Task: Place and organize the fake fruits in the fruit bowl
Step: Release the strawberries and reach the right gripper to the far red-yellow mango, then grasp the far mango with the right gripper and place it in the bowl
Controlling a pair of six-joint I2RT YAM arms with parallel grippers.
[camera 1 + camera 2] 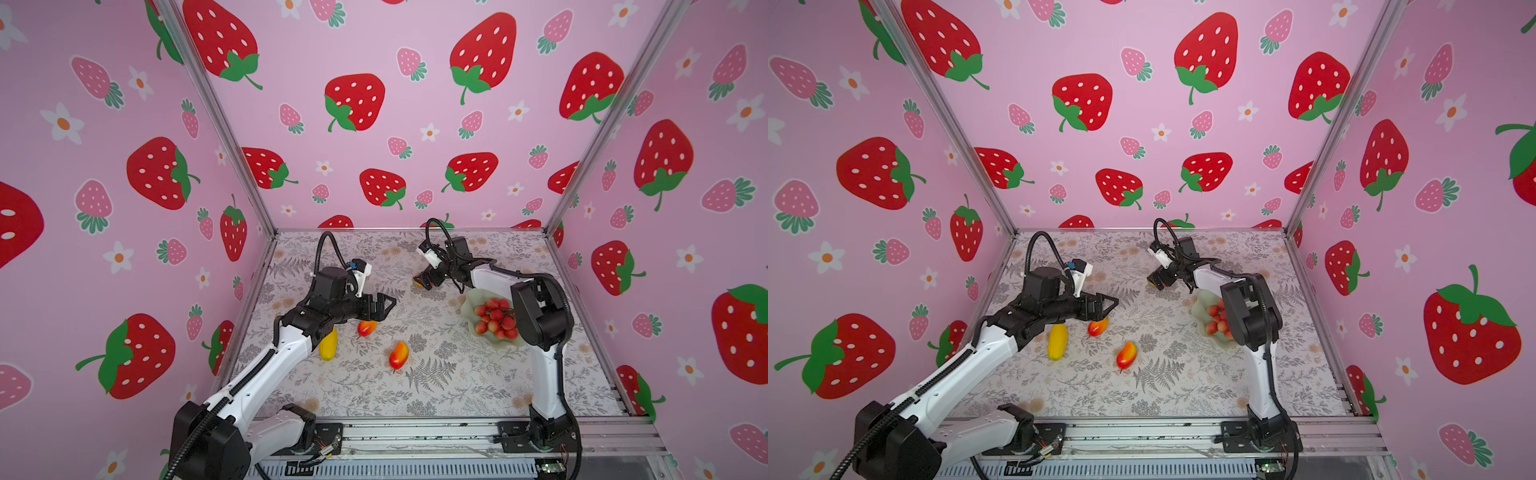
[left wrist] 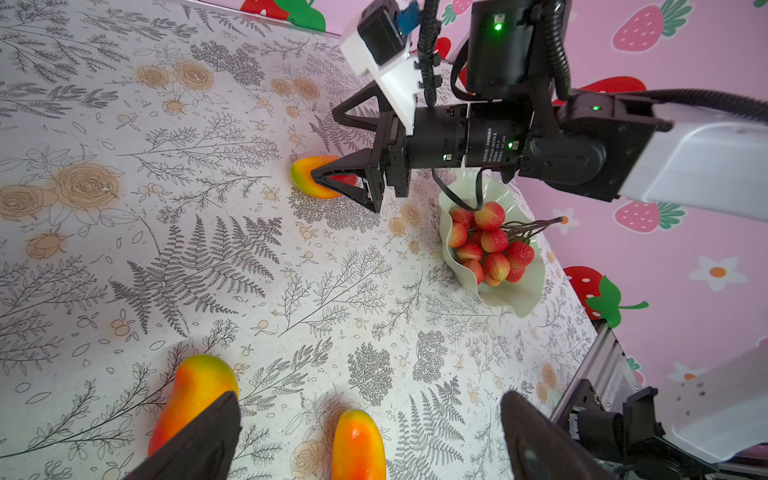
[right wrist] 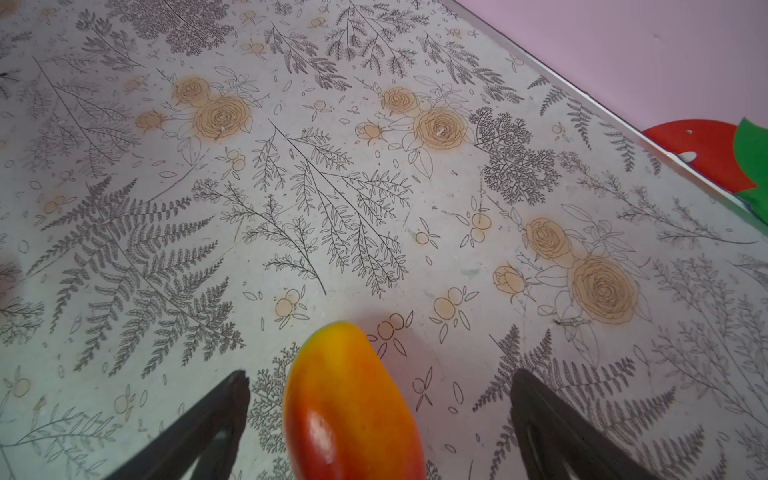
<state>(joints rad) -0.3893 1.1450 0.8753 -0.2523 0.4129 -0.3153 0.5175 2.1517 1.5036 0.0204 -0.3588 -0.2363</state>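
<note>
The mint-green fruit bowl (image 1: pixel 471 309) (image 2: pixel 519 299) stands at the right and holds the bunch of red berries (image 1: pixel 496 318) (image 2: pixel 490 245). A yellow mango (image 1: pixel 328 345) and two red-orange mangoes (image 1: pixel 367 327) (image 1: pixel 399 355) lie left of centre. My left gripper (image 1: pixel 384 305) (image 2: pixel 370 397) hovers open over them. In the left wrist view one mango (image 2: pixel 358 444) lies between its fingers and another (image 2: pixel 195 390) beside one finger. My right gripper (image 1: pixel 422 280) (image 3: pixel 380 374) is open and low around a third red-orange mango (image 3: pixel 353 407) (image 2: pixel 303 178), with a gap on each side.
The floral table mat (image 1: pixel 436 374) is boxed in by strawberry-print walls (image 1: pixel 374 124) on three sides, with a metal rail (image 1: pixel 415 434) along the front. The right arm's elbow (image 1: pixel 540 316) hangs over the bowl's right side in both top views.
</note>
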